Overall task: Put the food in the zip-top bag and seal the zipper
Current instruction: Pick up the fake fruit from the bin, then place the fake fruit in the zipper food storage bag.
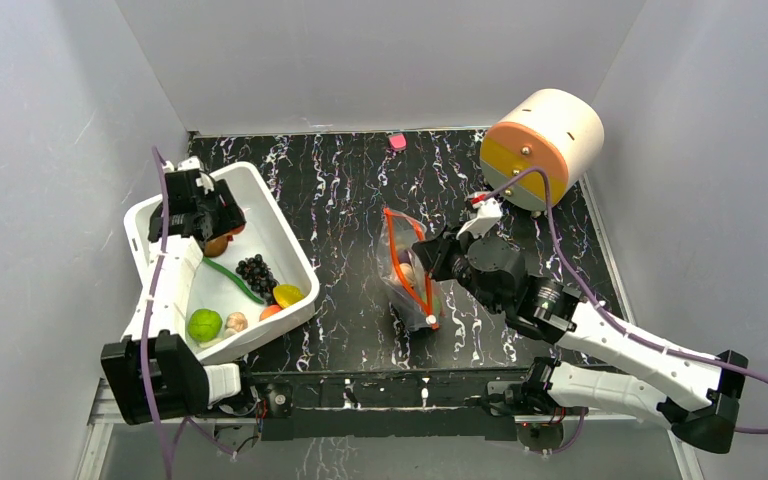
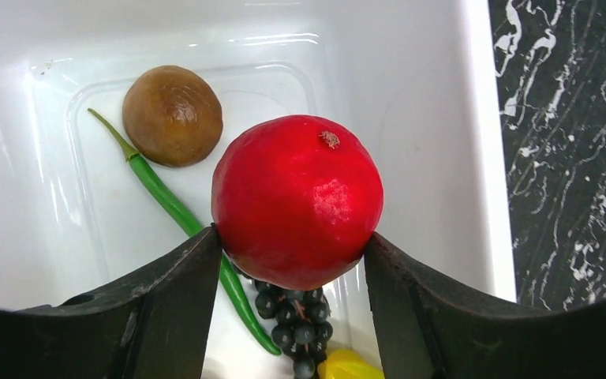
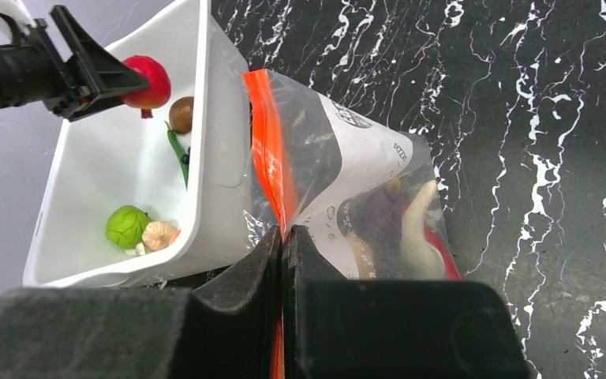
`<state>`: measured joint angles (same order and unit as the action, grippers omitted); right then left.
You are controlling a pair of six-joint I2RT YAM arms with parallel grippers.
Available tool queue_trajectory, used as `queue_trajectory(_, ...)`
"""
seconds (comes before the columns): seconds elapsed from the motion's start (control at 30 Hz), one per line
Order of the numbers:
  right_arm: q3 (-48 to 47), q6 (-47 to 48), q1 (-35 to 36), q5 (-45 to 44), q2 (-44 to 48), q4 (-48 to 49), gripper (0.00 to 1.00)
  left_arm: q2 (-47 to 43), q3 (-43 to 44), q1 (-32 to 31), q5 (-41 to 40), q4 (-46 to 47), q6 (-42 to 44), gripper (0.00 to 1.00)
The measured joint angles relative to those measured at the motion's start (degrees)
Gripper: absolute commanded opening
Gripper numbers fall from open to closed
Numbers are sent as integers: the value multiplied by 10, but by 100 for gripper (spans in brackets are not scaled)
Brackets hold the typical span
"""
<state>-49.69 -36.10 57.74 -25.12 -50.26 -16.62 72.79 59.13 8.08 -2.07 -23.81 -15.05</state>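
— Where is the red apple [image 2: 296, 201]?
— The left gripper [image 2: 292, 237] grasps it on both sides and holds it raised over the white tub [image 1: 290, 245], above the black grapes [image 2: 292, 316] and a green chili [image 2: 166, 197]
— And the right gripper [image 3: 282, 237]?
— It is clenched tight on the zipper [image 3: 268, 150], the orange-red strip along the edge of the zip-top bag [image 3: 347, 158], and holds that edge up. The bag stands mid-way across the black marbled table [image 1: 350, 200], just right of the tub
— Anything in the bag?
— A purple eggplant [image 3: 379, 217] and a pale piece [image 3: 418, 229] sit low in it. There is something red beside them that I cannot name
— What lies in the tub?
— A brown round fruit [image 2: 172, 114] at the far end, then the chili, the grapes and a yellow piece [image 2: 347, 367]. At the near end the green round fruit [image 1: 204, 324] lies beside a small pale bulb [image 1: 235, 321]
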Motion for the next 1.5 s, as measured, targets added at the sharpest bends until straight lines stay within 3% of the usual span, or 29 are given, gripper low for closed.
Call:
queue_trajectory(0.37, 0, -3, 0, 8, -41, 5, 0, -90, 12, 0, 69, -64, -15, 41)
queue_trajectory(0.83, -1, -3, 0, 6, -81, 36, 0, -136, 55, -14, 295, -92, -26, 41)
queue_trajectory(1.13, -17, -15, 0, 6, -108, 45, 0, -159, 45, -37, 439, -35, -96, 40)
queue_trajectory(1.5, -23, -28, 0, 8, -120, 78, 0, -196, -37, -97, 493, 82, -213, 39)
